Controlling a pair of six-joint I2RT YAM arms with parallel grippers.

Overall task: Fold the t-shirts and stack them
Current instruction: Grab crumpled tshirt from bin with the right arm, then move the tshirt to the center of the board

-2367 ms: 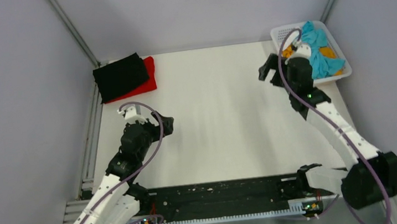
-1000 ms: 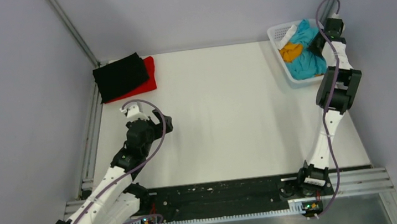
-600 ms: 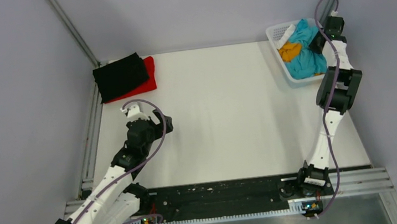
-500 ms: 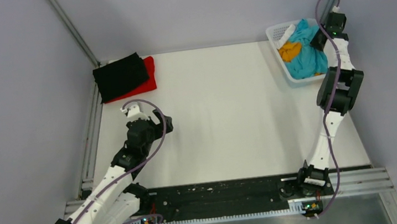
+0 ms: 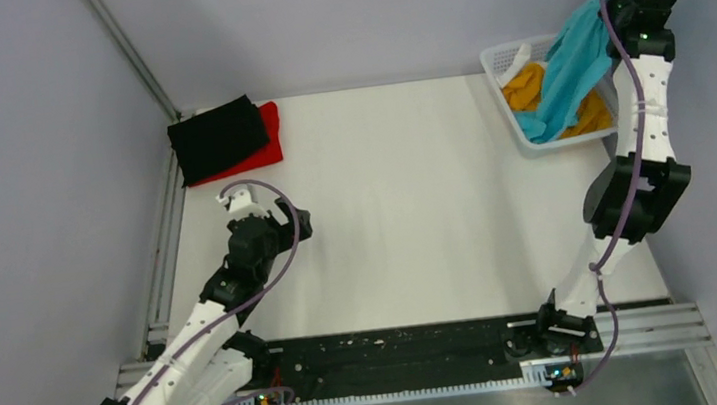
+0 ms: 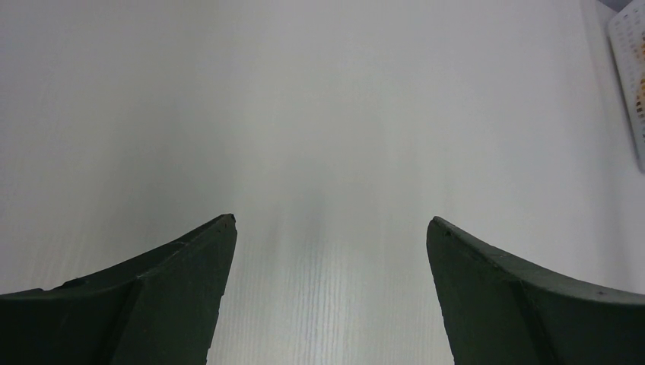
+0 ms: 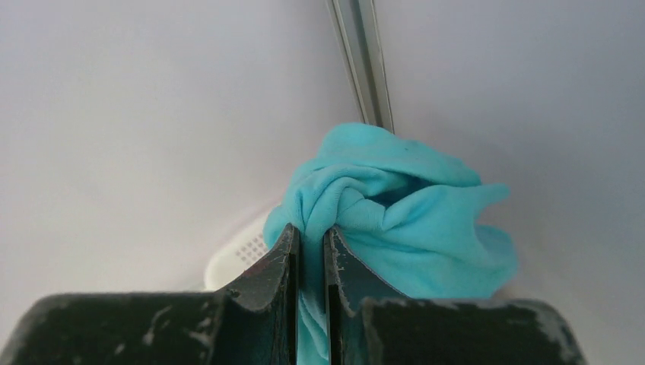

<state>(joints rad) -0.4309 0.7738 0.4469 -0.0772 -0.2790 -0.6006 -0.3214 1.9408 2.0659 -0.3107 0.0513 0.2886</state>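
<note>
My right gripper (image 5: 613, 13) (image 7: 311, 230) is raised high over the back right corner, shut on a bunched fold of the turquoise-blue t-shirt (image 5: 569, 65) (image 7: 395, 213). The shirt hangs stretched from the jaws down into the white mesh basket (image 5: 503, 58). An orange-yellow t-shirt (image 5: 526, 87) lies in the basket under it. A folded black t-shirt (image 5: 217, 137) rests on a folded red t-shirt (image 5: 270, 136) at the back left corner. My left gripper (image 5: 294, 220) (image 6: 331, 222) hovers open over bare table at the left, nothing between its fingers.
The basket's rim (image 7: 239, 255) shows just left of the held cloth in the right wrist view. Grey walls with metal corner posts (image 5: 133, 60) enclose the white table (image 5: 404, 198). A black rail (image 5: 390, 352) runs along the near edge between the arm bases.
My right gripper closed on the turquoise-blue t-shirt in the basket and rose up and right, drawing the shirt out and uncovering more of the orange-yellow one. The left arm stayed still.
</note>
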